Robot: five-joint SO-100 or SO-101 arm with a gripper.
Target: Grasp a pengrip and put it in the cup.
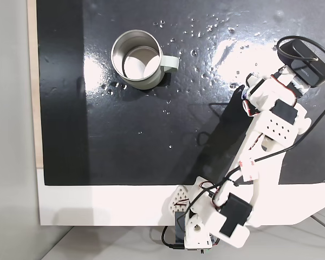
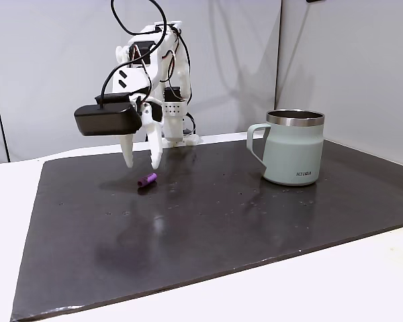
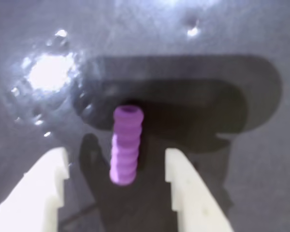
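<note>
Claw (image 3: pixel 117 164) open astride pengrip (image 3: pixel 126 145), cup (image 2: pixel 294 154) print unreadable

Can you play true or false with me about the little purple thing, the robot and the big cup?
1. The pengrip lies on the black mat. True.
2. The pengrip is already inside the cup. False: it lies on the mat, well apart from the cup.
3. The gripper is open, with one of its fingers on each side of the pengrip. True.
4. The cup is tipped over on its side. False: it stands upright with its opening facing up.
5. The fingers are squeezing the pengrip. False: in the wrist view there is a gap on both sides.
</note>
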